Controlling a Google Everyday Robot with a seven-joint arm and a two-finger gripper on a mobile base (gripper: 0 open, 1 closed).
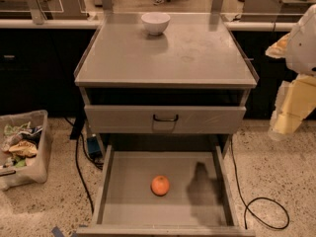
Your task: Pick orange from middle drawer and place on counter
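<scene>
The orange lies on the bare floor of the open middle drawer, near its centre. The drawer is pulled out toward me, below the counter. My gripper hangs at the right edge of the camera view, to the right of the cabinet and level with the closed drawer face. It is well above and to the right of the orange and holds nothing that I can see. Its shadow falls on the drawer floor just right of the orange.
A white bowl stands at the back of the counter. A closed drawer face with a black loop handle sits above the open drawer. A bin of clutter stands at the left. Black cables lie on the floor.
</scene>
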